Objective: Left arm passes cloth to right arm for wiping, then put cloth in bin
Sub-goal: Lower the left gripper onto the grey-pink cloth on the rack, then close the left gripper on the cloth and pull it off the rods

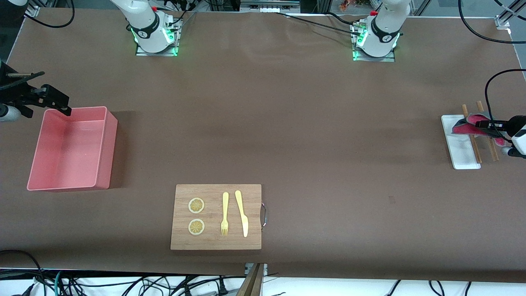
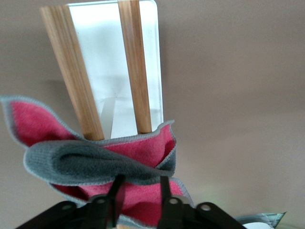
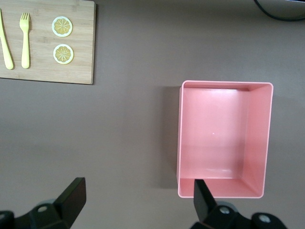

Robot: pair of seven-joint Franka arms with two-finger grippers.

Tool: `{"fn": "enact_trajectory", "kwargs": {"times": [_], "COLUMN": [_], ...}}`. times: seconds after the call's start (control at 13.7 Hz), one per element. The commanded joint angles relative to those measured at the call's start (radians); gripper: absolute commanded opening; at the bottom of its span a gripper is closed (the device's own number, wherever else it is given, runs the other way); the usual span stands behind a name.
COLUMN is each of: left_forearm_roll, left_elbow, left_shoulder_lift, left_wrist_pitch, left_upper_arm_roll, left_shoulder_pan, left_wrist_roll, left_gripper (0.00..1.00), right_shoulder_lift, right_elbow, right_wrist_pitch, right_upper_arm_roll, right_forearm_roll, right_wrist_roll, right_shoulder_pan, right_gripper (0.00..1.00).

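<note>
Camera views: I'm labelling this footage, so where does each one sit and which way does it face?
Front: high across the table, facing both arm bases; right claw over the bin.
Left wrist: on the left arm, looking down at its claw pinching the cloth.
Right wrist: looks down between open fingers.
Shared: bin, cutting board.

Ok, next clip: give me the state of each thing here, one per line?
cloth: crumpled, pinched by the left gripper over the tray.
left gripper: fingers shut on the cloth.
right gripper: fingers open, empty, waiting above the bin's edge.
bin: upright, empty.
white tray: flat on the table, two wooden sticks across it.
cutting board: flat, holding two lemon slices, fork, knife.
</note>
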Motion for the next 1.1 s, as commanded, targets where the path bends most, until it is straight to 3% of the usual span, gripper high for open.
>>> {"fn": "enact_trajectory", "kwargs": {"times": [0.0, 0.22, 0.29, 0.37, 0.44, 0.66, 1.03], "left_forearm_roll": [0.025, 0.025, 0.025, 0.023, 0.023, 0.02, 0.017], "left_elbow": [0.001, 0.004, 0.006, 0.01, 0.019, 0.059, 0.05], "left_shoulder_lift": [-0.009, -0.009, -0.009, -0.009, -0.009, -0.009, -0.003], "left_wrist_pitch": [-0.027, -0.038, -0.039, -0.041, -0.044, -0.137, -0.246], "left_upper_arm_roll": [-0.009, -0.009, -0.009, -0.01, -0.015, -0.02, -0.023], "left_shoulder_pan": [0.007, 0.007, 0.006, 0.001, -0.005, -0.025, -0.054], "left_wrist_roll": [0.007, 0.003, -0.003, -0.014, -0.044, -0.086, -0.167], "left_gripper": [0.11, 0.09, 0.19, 0.4, 0.52, 0.72, 0.75], "right_shoulder_lift": [0.009, 0.009, 0.008, 0.009, 0.009, 0.009, 0.008], "right_elbow": [0.022, 0.022, 0.022, 0.022, 0.022, 0.022, 0.022], "right_wrist_pitch": [-0.005, -0.005, -0.005, -0.005, -0.005, -0.005, -0.005], "right_upper_arm_roll": [0.002, 0.002, 0.002, 0.002, 0.002, 0.001, 0.002], "right_forearm_roll": [0.012, 0.012, 0.012, 0.012, 0.012, 0.012, 0.012], "right_wrist_roll": [-0.005, -0.006, -0.005, -0.005, -0.005, -0.005, -0.005], "right_shoulder_pan": [-0.002, -0.002, -0.002, -0.002, -0.002, -0.002, -0.002], "right_gripper": [1.0, 1.0, 1.0, 1.0, 1.0, 1.0, 1.0]}}
